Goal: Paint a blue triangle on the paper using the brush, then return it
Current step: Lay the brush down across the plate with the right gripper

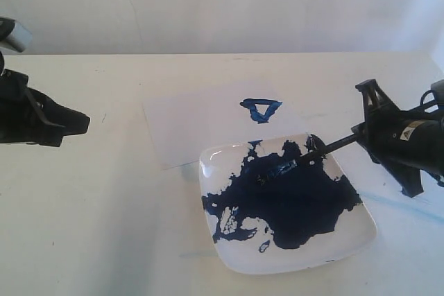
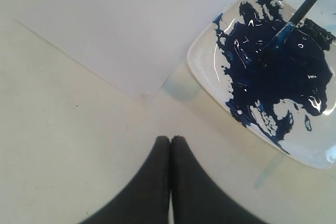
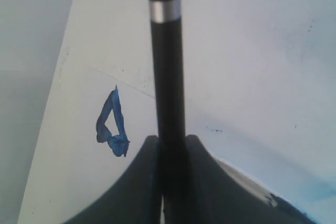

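Note:
The paper (image 1: 201, 123) lies flat on the table behind the white square plate (image 1: 347, 244). A small blue triangle (image 1: 261, 109) is painted near the paper's right end; the right wrist view shows the triangle (image 3: 111, 124) too. My right gripper (image 1: 362, 133) is shut on the black handle of the brush (image 1: 326, 149). The brush slants down over the plate's right corner, and its tip rests in the dark-blue paint pool (image 1: 298, 199). My left gripper (image 1: 83, 124) hovers at the far left, shut and empty, its fingertips (image 2: 164, 141) pressed together over bare table.
Pale blue smears mark the table right of the plate (image 1: 409, 206) and between paper and plate (image 2: 181, 90). The table's back edge meets a white wall (image 1: 222, 5).

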Robot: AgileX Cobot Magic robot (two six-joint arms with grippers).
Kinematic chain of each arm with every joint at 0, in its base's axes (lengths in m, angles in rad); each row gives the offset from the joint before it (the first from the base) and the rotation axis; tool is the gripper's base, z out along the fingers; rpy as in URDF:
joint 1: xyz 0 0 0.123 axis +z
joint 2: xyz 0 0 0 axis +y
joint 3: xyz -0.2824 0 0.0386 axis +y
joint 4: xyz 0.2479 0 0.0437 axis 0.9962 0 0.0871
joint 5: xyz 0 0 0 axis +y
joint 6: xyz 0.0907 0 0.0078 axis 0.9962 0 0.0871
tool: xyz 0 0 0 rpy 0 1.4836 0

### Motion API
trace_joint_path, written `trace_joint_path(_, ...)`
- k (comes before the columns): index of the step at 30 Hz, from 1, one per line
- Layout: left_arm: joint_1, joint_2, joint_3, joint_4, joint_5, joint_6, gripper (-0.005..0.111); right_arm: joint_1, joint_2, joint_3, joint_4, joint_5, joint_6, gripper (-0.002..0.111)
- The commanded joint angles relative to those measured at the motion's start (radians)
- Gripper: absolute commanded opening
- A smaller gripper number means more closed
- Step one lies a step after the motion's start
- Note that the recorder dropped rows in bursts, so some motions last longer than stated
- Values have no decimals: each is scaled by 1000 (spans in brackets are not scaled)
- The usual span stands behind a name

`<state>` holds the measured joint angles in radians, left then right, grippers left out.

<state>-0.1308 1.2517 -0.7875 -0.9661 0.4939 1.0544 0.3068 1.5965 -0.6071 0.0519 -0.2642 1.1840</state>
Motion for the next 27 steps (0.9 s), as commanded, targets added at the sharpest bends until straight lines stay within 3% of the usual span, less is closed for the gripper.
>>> trace_joint_path(1, 1, -11, 7, -26, 24, 0, 0, -11, 2, 0, -52, 6, 26, 0)
trace_joint_path(6, 1, -11, 7, -28, 24, 0, 0, -45, 2, 4, -97, 12, 119, 0)
trace_joint_path(17, 1, -11, 7, -27, 22, 0, 0, -121, 2, 4, -603, -96, 556, 0)
trace_joint_path(27, 1, -11, 7, -27, 22, 0, 0, -139, 54, 4, -631, -43, 574, 0)
